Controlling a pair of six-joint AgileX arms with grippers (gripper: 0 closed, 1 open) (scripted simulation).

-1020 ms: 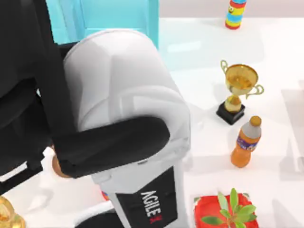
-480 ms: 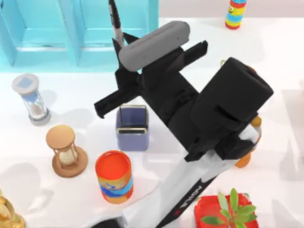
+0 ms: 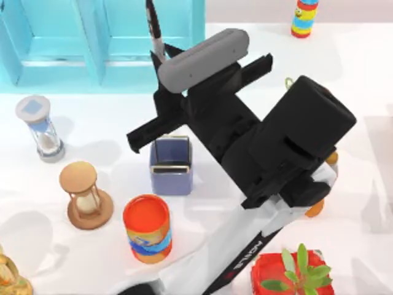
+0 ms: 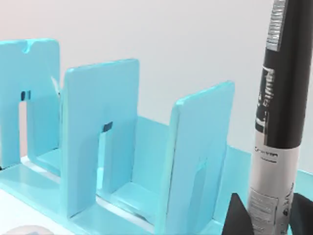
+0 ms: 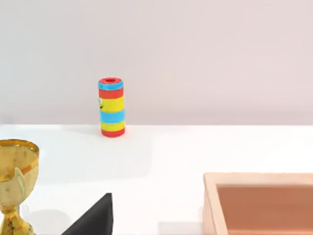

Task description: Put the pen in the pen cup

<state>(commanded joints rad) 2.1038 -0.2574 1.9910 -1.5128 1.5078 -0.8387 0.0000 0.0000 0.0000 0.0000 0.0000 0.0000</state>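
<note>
My left gripper is shut on the pen, a thin black stick with a whitish band, and holds it upright. It hovers above the table just behind the pen cup, a square slate-blue box with a metallic rim and an inner divider. In the left wrist view the pen rises between the gripper's black fingers, in front of a blue rack. A dark finger of my right gripper shows at the edge of the right wrist view.
A blue slotted rack stands at the back left. Two hourglasses and an orange can stand left of and in front of the cup. A striped toy, a red potted plant and a wooden box lie to the right.
One second ago the left arm blocked most of the top view. It has since swung clear, and the pen has shifted slightly right behind the cup in the last half second.
</note>
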